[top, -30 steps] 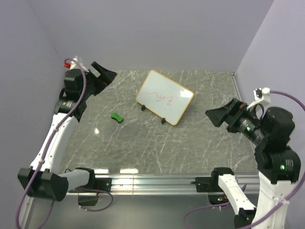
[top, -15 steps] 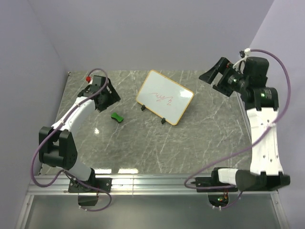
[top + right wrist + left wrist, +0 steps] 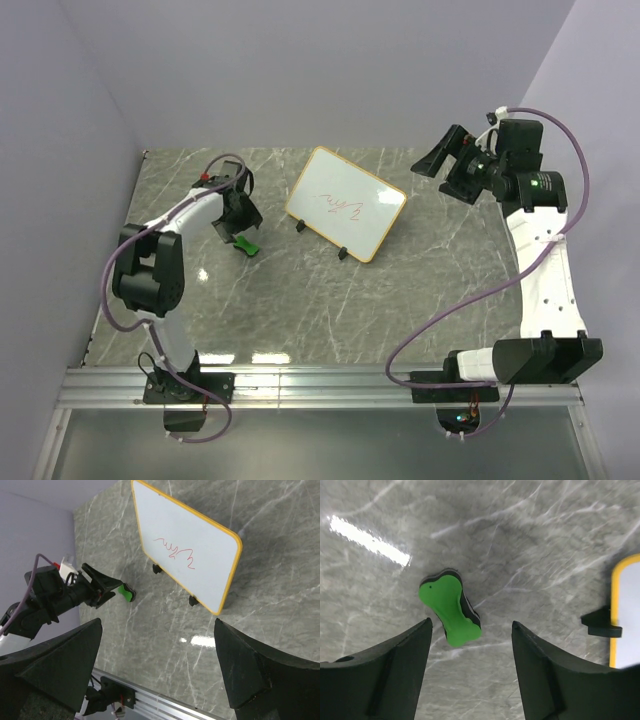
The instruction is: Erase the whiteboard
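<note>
The whiteboard (image 3: 345, 203) stands tilted on two black feet at the middle back of the table, with a red scribble (image 3: 175, 550) on its face. Its orange edge (image 3: 615, 615) shows at the right of the left wrist view. A small green eraser (image 3: 246, 244) lies flat on the table to its left. My left gripper (image 3: 240, 230) hangs open just over the eraser (image 3: 451, 611), which lies just ahead of the fingertips and is not touched by them. My right gripper (image 3: 443, 158) is open and empty, raised at the back right, looking down on the whiteboard (image 3: 187, 555).
The grey marble table (image 3: 300, 300) is closed in by lilac walls at the left, back and right. An aluminium rail (image 3: 320, 380) with the arm bases runs along the near edge. A black foot (image 3: 600, 622) of the board sticks out near my left gripper.
My left arm has come down over the green eraser, its jaws narrowing. My right arm has sunk a little and moved to the back right.
</note>
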You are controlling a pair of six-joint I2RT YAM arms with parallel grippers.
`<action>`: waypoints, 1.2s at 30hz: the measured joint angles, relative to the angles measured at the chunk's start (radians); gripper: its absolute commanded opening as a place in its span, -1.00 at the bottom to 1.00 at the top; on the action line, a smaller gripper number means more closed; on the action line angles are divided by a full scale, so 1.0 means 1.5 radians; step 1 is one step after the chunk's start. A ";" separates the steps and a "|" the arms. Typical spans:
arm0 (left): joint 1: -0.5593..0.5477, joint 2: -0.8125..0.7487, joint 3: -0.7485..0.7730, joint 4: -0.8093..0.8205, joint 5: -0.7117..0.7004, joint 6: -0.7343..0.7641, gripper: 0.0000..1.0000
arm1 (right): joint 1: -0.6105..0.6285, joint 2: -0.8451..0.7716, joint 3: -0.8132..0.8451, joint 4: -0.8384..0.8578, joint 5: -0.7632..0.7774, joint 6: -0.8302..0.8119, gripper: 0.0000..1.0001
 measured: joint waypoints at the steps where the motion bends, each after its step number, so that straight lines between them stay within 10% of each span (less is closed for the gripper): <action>1: -0.003 0.006 0.004 -0.009 -0.002 -0.008 0.37 | 0.000 0.002 0.000 0.000 0.001 -0.001 0.99; 20: -0.020 0.063 0.012 -0.047 -0.028 -0.073 0.21 | 0.000 0.050 -0.001 0.000 0.003 -0.015 0.98; 27: -0.020 0.074 0.009 -0.038 -0.028 -0.077 -0.58 | 0.000 0.050 -0.023 -0.001 0.007 -0.018 0.98; 36: -0.021 0.074 0.008 -0.032 -0.027 -0.071 -0.68 | 0.000 0.041 -0.055 0.001 0.016 -0.024 0.99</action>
